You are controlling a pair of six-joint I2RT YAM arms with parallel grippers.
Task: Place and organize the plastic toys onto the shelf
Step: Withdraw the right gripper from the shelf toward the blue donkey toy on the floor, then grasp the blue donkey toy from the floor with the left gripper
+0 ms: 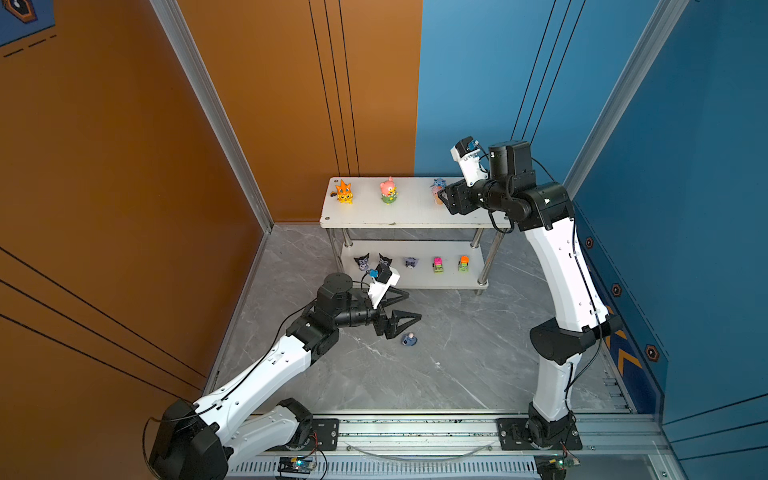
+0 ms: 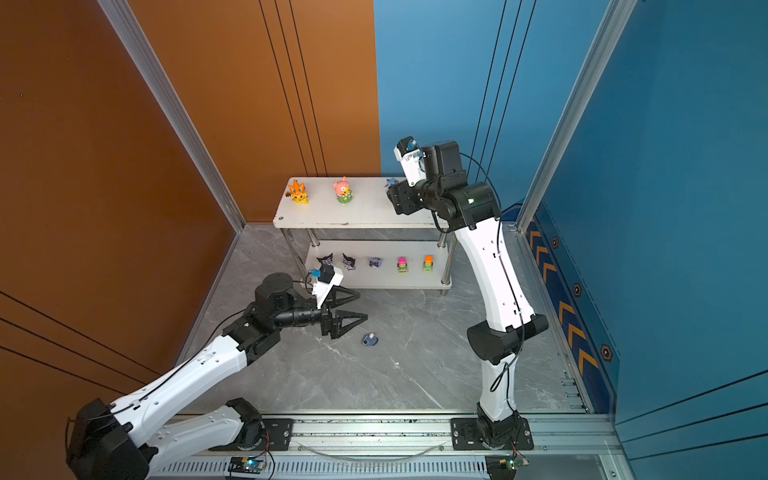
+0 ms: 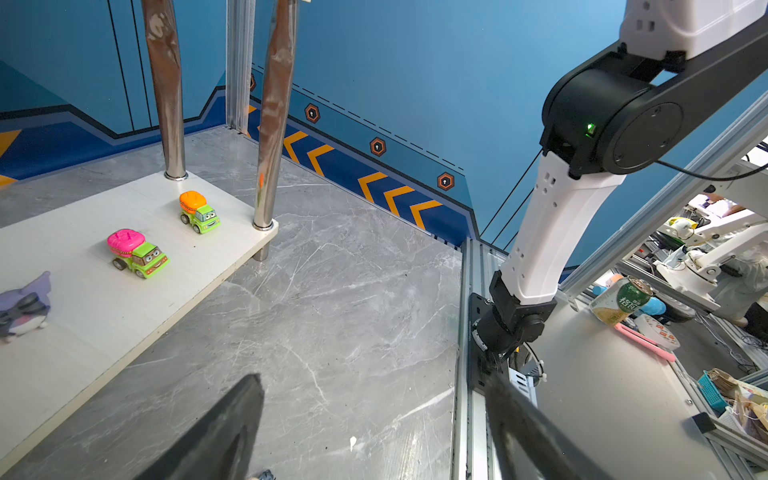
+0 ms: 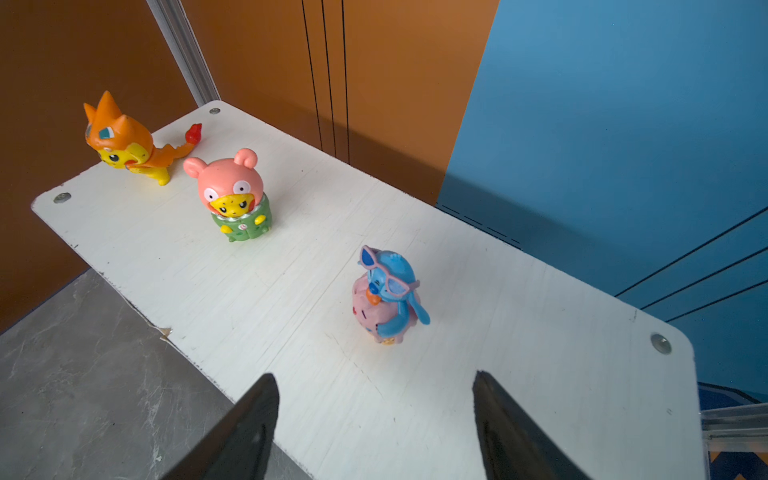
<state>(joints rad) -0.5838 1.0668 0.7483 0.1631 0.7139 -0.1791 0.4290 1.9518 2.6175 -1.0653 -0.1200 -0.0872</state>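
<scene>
The left fingers (image 3: 237,419) stand wide apart and hold nothing, poised over the grey marble surface (image 1: 457,365) in front of the shelf (image 1: 407,214). Near them, in both top views, the grey-blue donkey (image 1: 409,340) lies on the surface, touched by neither finger. The right fingers (image 4: 253,415) are likewise spread and empty, held above the right end of the shelf's top board, close to the blue figure (image 4: 388,291) but apart from it. That figure stands upright on the top board, in a row with the pink bear (image 1: 388,192) and the orange spiky creature (image 1: 344,192), each well apart from the next. On the lower board the three eared heads (image 1: 385,261) sit in a line, followed by the pink-topped green truck (image 1: 438,264) and the orange-topped green truck (image 1: 463,263)
</scene>
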